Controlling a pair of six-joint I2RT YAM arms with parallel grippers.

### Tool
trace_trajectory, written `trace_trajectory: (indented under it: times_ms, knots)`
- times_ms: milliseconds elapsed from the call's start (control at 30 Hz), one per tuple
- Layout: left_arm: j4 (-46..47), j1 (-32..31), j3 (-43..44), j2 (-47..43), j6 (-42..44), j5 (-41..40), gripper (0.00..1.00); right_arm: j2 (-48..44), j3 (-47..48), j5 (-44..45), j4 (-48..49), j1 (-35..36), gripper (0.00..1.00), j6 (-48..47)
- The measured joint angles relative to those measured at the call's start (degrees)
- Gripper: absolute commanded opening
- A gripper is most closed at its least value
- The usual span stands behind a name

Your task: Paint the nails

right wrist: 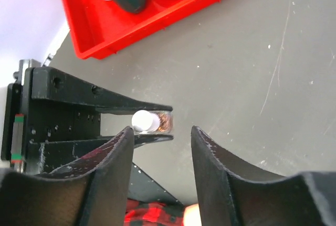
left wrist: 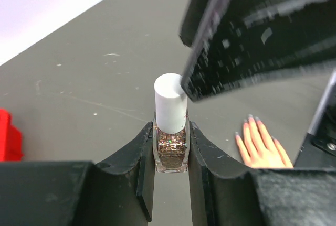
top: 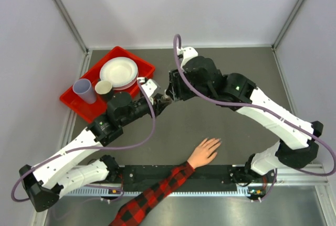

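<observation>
nails (left wrist: 250, 117): tiny, at the tips of the fingers; from the left wrist they look grey-blue, darker than the skin.
peach hand (top: 205, 152): light skin, fingers slightly apart, lying flat on the dark table (top: 220, 126) near the front edge, fingertips pointing away from the arms.
sleeve (top: 157, 192): red-and-black checks, running from the wrist down to the front edge.
polish bottle (left wrist: 170, 150): small clear glass full of brown sparkly polish, standing straight up, squeezed between the two black fingers of the left robot hand (left wrist: 170, 137), well apart from the peach hand.
cap (left wrist: 170, 103): white, round and tall, on top of the bottle.
</observation>
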Motion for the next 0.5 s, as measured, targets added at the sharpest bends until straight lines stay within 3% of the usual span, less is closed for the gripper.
trace_trajectory:
  times_ms: [367, 500]
  knots:
    - [1.3, 0.0, -0.4, 1.6, -3.1, -4.3, 0.0, 6.6, 3.3, 7.4, -2.9, 3.2, 0.43, 3.3]
    - [2.1, 0.0, -0.9, 1.6, -4.0, -3.8, 0.0, 7.2, 3.3, 8.0, -2.5, 3.3, 0.32, 2.7]
